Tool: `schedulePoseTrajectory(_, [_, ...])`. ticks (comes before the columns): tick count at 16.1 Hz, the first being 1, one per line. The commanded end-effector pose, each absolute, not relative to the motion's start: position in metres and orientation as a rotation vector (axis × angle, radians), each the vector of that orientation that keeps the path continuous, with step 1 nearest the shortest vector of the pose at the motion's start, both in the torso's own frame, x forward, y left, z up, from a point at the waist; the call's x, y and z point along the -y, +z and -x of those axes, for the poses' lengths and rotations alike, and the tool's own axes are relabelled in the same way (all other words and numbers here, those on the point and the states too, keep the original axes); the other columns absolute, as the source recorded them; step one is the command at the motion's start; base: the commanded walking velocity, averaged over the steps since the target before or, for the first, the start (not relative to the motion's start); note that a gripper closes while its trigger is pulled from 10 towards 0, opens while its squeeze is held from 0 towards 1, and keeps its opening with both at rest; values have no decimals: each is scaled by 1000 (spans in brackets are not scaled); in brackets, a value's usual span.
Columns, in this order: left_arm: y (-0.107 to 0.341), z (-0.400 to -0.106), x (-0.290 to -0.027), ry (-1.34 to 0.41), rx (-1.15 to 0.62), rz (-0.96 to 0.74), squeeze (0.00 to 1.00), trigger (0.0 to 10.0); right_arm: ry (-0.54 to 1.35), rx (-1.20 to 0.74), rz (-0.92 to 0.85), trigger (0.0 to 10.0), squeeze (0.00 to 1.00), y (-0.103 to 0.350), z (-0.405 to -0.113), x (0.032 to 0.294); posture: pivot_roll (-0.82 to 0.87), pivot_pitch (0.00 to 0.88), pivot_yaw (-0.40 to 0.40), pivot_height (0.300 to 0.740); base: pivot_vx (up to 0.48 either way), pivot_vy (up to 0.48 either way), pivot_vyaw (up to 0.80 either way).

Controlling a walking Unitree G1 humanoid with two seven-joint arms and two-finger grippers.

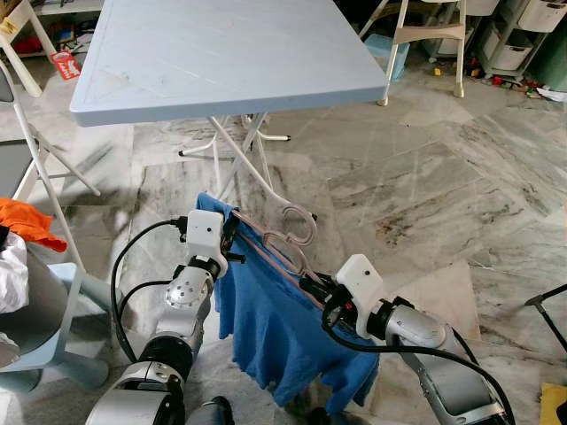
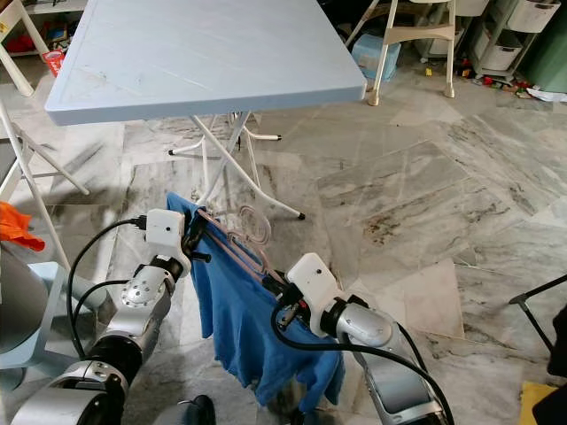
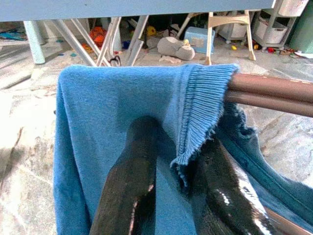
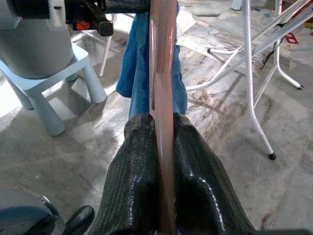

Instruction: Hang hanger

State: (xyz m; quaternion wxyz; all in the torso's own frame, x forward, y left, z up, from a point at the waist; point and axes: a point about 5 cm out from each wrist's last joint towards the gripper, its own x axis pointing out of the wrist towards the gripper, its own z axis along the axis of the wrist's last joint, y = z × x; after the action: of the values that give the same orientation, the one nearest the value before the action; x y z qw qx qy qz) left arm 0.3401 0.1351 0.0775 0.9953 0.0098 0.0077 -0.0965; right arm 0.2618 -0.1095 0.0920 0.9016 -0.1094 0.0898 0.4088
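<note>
A pinkish-brown hanger point(image 1: 282, 251) with its hook point(image 1: 299, 223) pointing toward the table is held level between my two grippers, low in front of me. A blue shirt point(image 1: 275, 336) is draped over it and hangs down. My left gripper point(image 1: 232, 237) is shut on the hanger's left end, with the shirt's ribbed edge point(image 3: 200, 112) pinched between its fingers point(image 3: 129, 186). My right gripper point(image 1: 312, 285) is shut on the hanger's right side; in the right wrist view the bar point(image 4: 163, 73) runs straight out from between the closed fingers point(image 4: 134, 161).
A light blue folding table point(image 1: 221, 62) on white crossed legs point(image 1: 239, 150) stands just ahead. A pale blue stool point(image 1: 53, 345) with orange cloth point(image 1: 27, 221) is at my left. A white chair point(image 1: 425, 35) and storage bins point(image 1: 509, 49) are at the back right. Marble floor lies open to the right.
</note>
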Motion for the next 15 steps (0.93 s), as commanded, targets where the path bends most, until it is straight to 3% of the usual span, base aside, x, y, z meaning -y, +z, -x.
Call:
schedulePoseTrajectory(1, [77, -341, -137, -193, -18, -18, 0, 0, 843, -155, 243, 10000, 0, 98, -264, 109, -79, 169, -17, 740, 0, 0, 0])
schedulePoseTrajectory(15, [81, -342, -144, -185, 3, -29, 0, 0, 757, -158, 331, 10000, 0, 91, -275, 115, -68, 163, -21, 740, 0, 0, 0])
